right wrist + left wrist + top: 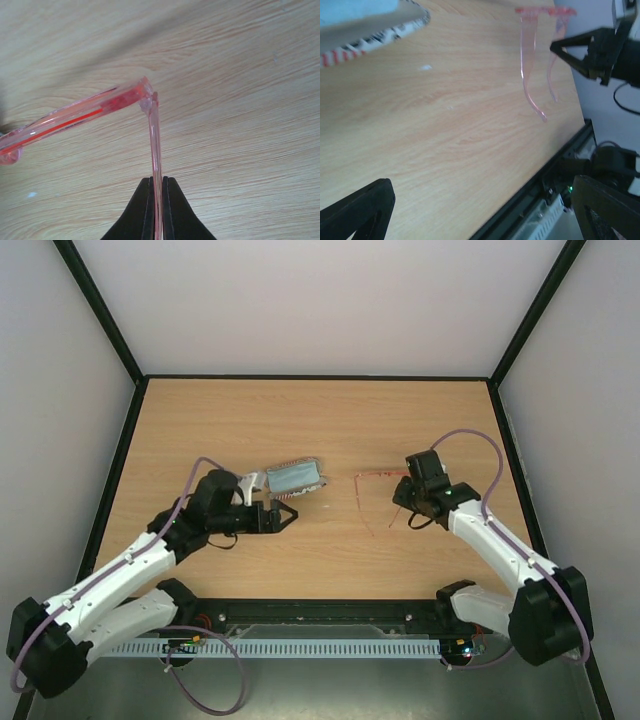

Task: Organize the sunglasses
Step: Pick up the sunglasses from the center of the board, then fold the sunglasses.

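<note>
Wooden table (330, 420), plain white walls (330, 300)

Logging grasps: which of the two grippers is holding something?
The right gripper, shut on a temple arm of the sunglasses; the left gripper is open and empty.

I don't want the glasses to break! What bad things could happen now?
The right gripper pinches the sunglasses by one thin temple only, so it might bend, snap or slip out. Both temples stick out unfolded, so they may catch on the table when moved. The open left gripper sits close beside the case and could bump it.
</note>
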`<move>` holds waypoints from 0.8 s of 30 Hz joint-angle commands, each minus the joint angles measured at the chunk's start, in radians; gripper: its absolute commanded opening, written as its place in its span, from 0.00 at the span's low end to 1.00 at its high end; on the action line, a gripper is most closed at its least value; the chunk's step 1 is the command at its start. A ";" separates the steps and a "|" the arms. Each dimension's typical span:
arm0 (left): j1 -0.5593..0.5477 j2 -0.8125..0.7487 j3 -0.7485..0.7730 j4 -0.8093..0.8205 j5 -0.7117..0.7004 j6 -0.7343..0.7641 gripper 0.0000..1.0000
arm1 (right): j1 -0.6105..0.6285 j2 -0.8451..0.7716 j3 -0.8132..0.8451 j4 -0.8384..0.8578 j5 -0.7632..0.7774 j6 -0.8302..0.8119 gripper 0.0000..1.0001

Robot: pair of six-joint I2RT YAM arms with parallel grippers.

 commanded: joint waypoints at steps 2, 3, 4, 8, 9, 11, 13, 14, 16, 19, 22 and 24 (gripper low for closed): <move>-0.172 -0.018 0.014 0.057 -0.089 -0.132 0.99 | 0.002 -0.081 0.026 -0.029 -0.096 0.005 0.01; -0.217 -0.035 0.010 0.073 -0.126 -0.172 0.99 | 0.002 -0.093 0.018 -0.020 -0.118 0.017 0.01; -0.262 -0.050 0.002 0.092 -0.159 -0.212 0.99 | 0.002 -0.109 0.011 -0.012 -0.139 0.028 0.01; -0.407 -0.067 -0.033 0.191 -0.261 -0.328 0.86 | 0.003 -0.142 -0.019 0.035 -0.244 0.068 0.01; -0.433 -0.054 -0.034 0.204 -0.285 -0.337 0.81 | 0.003 -0.146 -0.025 0.049 -0.276 0.077 0.01; -0.466 -0.013 -0.024 0.220 -0.313 -0.353 0.70 | 0.002 -0.154 -0.034 0.062 -0.325 0.091 0.01; -0.490 0.032 -0.001 0.244 -0.324 -0.356 0.61 | 0.002 -0.167 -0.042 0.069 -0.367 0.099 0.01; -0.508 0.053 0.015 0.249 -0.348 -0.353 0.55 | 0.002 -0.174 -0.048 0.073 -0.381 0.101 0.01; -0.526 0.096 0.046 0.256 -0.374 -0.344 0.45 | 0.002 -0.191 -0.068 0.078 -0.404 0.102 0.01; -0.529 0.154 0.080 0.276 -0.384 -0.335 0.37 | 0.002 -0.217 -0.096 0.074 -0.415 0.097 0.01; -0.531 0.167 0.087 0.285 -0.399 -0.335 0.37 | 0.003 -0.250 -0.113 0.055 -0.400 0.087 0.01; -0.532 0.155 0.087 0.277 -0.412 -0.340 0.37 | 0.002 -0.267 -0.125 0.055 -0.408 0.087 0.01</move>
